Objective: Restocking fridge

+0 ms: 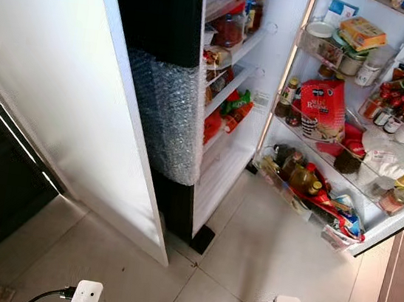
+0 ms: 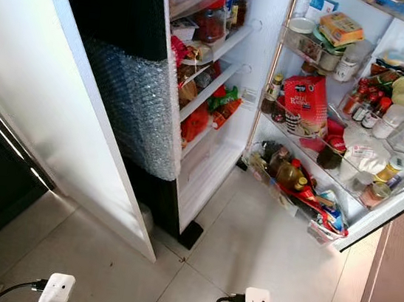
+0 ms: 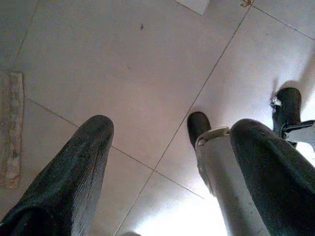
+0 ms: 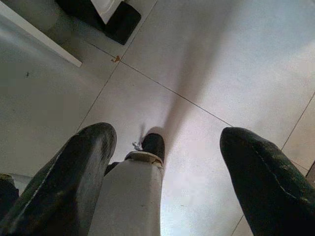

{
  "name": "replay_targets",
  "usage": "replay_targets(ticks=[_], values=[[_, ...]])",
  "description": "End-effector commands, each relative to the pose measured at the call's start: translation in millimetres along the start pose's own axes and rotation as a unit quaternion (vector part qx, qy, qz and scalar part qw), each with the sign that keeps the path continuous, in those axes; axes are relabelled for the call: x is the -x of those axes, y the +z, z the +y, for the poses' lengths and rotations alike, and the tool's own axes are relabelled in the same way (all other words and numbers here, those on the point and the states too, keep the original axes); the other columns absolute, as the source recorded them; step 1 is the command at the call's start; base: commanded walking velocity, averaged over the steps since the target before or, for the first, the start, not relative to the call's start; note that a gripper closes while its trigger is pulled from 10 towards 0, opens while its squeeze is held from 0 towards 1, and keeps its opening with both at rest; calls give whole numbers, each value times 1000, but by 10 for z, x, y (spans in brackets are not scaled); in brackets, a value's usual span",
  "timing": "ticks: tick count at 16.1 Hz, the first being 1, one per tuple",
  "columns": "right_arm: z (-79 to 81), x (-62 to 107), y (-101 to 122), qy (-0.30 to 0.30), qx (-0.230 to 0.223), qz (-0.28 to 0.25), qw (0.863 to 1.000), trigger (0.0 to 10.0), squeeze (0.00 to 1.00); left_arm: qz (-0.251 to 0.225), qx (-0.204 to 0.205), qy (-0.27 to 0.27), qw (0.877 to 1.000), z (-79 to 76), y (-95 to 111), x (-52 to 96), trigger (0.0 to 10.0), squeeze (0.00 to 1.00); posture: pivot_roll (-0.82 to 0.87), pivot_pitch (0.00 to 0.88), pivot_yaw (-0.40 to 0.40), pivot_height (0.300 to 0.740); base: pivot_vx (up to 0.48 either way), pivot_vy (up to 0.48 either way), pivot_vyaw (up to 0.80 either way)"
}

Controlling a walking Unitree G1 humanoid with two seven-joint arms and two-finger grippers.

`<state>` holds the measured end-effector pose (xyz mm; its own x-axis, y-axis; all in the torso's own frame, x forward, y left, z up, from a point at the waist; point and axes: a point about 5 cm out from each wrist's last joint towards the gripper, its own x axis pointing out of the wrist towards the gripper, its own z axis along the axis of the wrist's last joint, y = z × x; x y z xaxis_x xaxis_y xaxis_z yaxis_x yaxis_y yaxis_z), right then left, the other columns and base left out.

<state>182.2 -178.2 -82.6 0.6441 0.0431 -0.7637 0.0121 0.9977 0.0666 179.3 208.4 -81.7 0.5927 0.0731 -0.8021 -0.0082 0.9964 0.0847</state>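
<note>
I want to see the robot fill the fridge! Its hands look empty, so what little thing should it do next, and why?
Probably turn away to fetch an item. The left gripper and right gripper both hang open over the floor tiles, holding nothing, while the fridge door already stands open, its shelves crowded with jars and bottles.

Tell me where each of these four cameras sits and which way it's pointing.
Left eye view: on the head, looking forward and down at the open fridge door, its shelves stocked, and the tiled floor; white wrist parts at the bottom edge.
Right eye view: the same scene from the other eye.
Left wrist view: on the left arm, looking down past the open left gripper at the floor and the robot's leg.
Right wrist view: likewise past the open right gripper.
Both wrist views share floor tiles and the robot's legs.
</note>
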Motion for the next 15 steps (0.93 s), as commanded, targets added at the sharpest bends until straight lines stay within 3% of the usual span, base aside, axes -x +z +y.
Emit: replay_targets(ticks=[1, 15], values=[[-10, 12, -40, -2, -1, 4, 1000, 10000, 0, 21, -6, -2, 1000, -6, -104, 17, 10000, 0, -82, 127, 50, 740, 0, -304, 0], [-16, 6, -20, -5, -2, 4, 1000, 10000, 0, 17, -27, -9, 999, -129, -40, -7, 10000, 0, -87, 140, 50, 740, 0, -288, 0]])
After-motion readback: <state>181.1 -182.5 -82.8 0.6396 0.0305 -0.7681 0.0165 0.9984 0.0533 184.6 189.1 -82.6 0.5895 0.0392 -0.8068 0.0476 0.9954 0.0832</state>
